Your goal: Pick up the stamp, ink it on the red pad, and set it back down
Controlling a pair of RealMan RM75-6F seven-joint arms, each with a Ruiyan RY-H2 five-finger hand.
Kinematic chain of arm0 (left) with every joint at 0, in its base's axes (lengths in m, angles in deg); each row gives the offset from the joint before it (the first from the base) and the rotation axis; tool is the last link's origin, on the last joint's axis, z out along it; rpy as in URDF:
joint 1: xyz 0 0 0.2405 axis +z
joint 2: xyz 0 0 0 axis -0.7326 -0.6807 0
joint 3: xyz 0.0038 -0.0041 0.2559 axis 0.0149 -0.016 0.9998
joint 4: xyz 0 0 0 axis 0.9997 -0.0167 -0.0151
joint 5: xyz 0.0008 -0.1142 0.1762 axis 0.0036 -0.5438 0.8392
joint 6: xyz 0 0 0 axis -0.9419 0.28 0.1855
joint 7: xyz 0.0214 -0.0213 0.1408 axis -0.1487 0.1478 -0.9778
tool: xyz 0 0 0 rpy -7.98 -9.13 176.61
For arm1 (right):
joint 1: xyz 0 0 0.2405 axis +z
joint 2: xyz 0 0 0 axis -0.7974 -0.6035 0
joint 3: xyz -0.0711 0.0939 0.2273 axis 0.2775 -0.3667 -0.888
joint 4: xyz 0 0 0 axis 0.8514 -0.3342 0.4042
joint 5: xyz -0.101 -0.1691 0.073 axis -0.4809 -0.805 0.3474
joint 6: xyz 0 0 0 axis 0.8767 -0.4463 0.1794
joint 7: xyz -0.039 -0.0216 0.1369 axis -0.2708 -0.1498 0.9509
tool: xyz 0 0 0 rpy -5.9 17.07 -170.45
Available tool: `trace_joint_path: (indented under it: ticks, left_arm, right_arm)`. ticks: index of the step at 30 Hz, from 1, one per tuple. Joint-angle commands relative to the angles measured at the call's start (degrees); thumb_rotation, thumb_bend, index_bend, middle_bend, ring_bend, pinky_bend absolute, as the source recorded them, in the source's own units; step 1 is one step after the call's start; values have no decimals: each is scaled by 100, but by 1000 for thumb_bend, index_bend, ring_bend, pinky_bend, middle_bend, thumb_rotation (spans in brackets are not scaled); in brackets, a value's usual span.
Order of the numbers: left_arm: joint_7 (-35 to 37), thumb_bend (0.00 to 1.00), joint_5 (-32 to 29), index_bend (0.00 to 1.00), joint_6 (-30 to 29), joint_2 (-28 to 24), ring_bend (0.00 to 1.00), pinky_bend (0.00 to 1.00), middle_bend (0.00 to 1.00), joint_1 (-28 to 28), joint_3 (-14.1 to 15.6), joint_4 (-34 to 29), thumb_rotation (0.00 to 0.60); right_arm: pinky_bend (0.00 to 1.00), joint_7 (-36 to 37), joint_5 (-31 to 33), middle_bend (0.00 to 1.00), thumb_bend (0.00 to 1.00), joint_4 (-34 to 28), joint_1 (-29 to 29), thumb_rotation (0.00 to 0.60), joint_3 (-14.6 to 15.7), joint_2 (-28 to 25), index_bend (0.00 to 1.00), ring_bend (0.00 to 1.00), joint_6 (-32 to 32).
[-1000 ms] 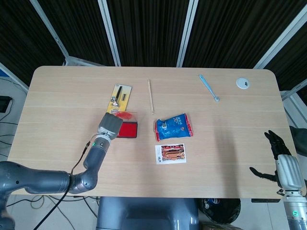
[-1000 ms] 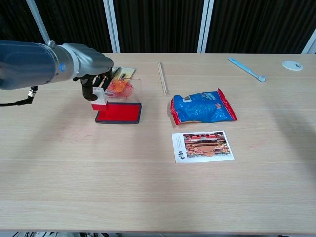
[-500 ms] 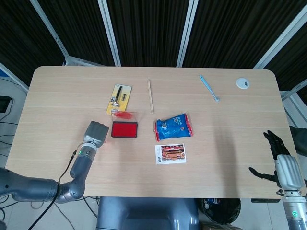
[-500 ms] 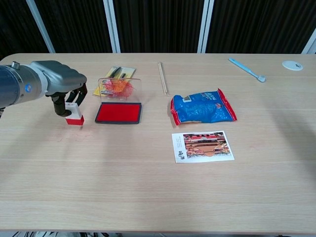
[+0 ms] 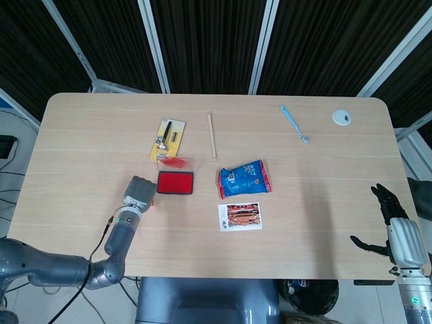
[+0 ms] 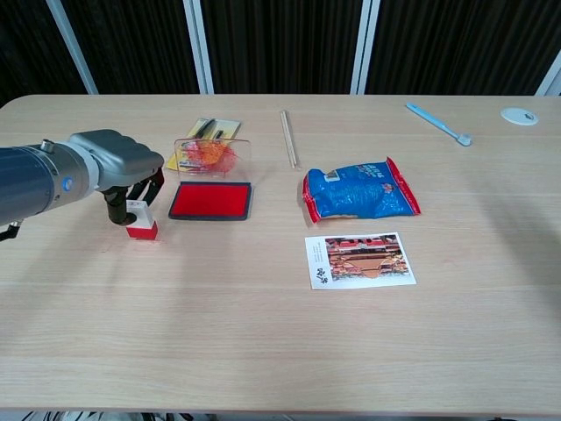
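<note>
While our left hand (image 6: pixel 118 167) is gripping the stamp (image 6: pixel 140 223) upright on the worktop (image 6: pixel 280 333), we are keeping it just left of the red pad (image 6: pixel 210 201).

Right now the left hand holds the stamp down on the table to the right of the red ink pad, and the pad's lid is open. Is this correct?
Not quite. The left hand holds the stamp down on the table to the left of the red ink pad, not the right; the chest view shows it. The pad's lid is open.
</note>
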Motion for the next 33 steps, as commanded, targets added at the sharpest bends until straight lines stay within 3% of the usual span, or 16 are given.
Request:
trace_joint_path:
  ticks: [1, 15, 33]
  left_arm:
    - [-49, 442, -13, 640, -15, 38, 479, 539, 665, 7, -5, 25, 600]
    - [-256, 403, -58, 606, -95, 199, 460, 523, 632, 63, -38, 142, 600]
    - [-518, 316, -125, 496, -204, 269, 392, 480, 497, 121, -130, 191, 600]
  right_arm:
    - [185, 10, -7, 0, 118, 6, -1, 600, -4, 5, 0, 0, 12]
    - [185, 63, -27, 0, 120, 26, -10, 600, -17, 19, 0, 0, 62]
    - [186, 53, -38, 0, 124, 33, -13, 600, -11, 23, 0, 0, 69]
